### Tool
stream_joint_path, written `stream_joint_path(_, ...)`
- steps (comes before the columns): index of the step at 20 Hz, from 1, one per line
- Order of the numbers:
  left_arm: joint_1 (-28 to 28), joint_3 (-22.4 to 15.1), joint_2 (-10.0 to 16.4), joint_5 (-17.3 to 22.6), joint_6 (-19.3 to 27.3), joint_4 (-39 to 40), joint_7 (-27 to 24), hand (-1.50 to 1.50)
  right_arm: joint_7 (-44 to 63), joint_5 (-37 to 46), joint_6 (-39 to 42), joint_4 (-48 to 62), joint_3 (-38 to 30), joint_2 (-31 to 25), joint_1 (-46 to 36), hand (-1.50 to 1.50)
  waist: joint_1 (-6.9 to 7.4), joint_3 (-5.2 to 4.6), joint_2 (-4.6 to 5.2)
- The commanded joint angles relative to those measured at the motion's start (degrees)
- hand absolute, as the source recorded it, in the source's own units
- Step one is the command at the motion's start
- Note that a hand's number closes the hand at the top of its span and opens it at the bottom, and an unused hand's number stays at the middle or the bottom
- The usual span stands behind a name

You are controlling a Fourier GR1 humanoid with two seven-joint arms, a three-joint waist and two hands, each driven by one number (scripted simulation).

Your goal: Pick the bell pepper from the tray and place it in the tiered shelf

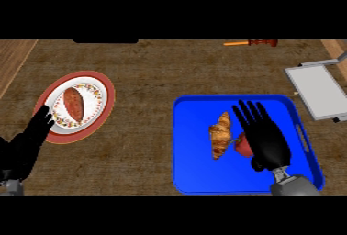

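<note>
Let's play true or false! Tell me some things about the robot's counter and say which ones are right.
1. The croissant lies on the blue tray. True.
2. The bell pepper is green. False: it is red, and the open right hand partly hides it.
3. The bell pepper sits in the tiered shelf. False: it is on the tray, beside the croissant.
4. The left hand rests open at the view's lower left, by the plate. True.
5. The plate has nothing on it. False: a long brown piece of food lies on it.
</note>
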Motion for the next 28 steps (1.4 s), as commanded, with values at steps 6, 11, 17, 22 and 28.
stream_joint_path(6, -1.1, 1.2, -1.3, -1.7, -1.7, 2.0, -0.5, 0.0, -3.9, 1.6, -4.0, 9.0, -1.8, 1.2, -2.1, 1.5, -0.07, 0.37, 0.4)
stream_joint_path(11, -2.7, 1.8, -2.4, -3.1, -0.9, 3.2, -1.2, 0.0, -5.6, 2.6, -4.0, 8.2, -2.5, 1.1, -5.1, 1.5, -0.12, 0.36, 0.4)
stream_joint_path(17, -0.9, 2.0, -2.7, -2.7, -2.4, 0.7, 0.5, 0.0, -9.0, 1.6, -9.2, -1.8, -3.2, -1.8, 2.0, 1.5, -0.38, 0.36, 0.3)
stream_joint_path(22, -0.5, 2.0, -2.7, -3.0, -1.4, 0.6, -0.4, 0.0, 16.7, -2.5, -1.0, 6.1, -22.9, 8.2, -8.1, 1.5, -0.24, 0.39, 1.14)
stream_joint_path(28, -1.9, 0.8, -2.7, -3.1, -1.8, -1.8, 1.2, 0.0, 41.1, -2.1, 1.3, 10.4, -38.0, 10.4, -22.0, 1.5, 2.26, 0.39, 1.14)
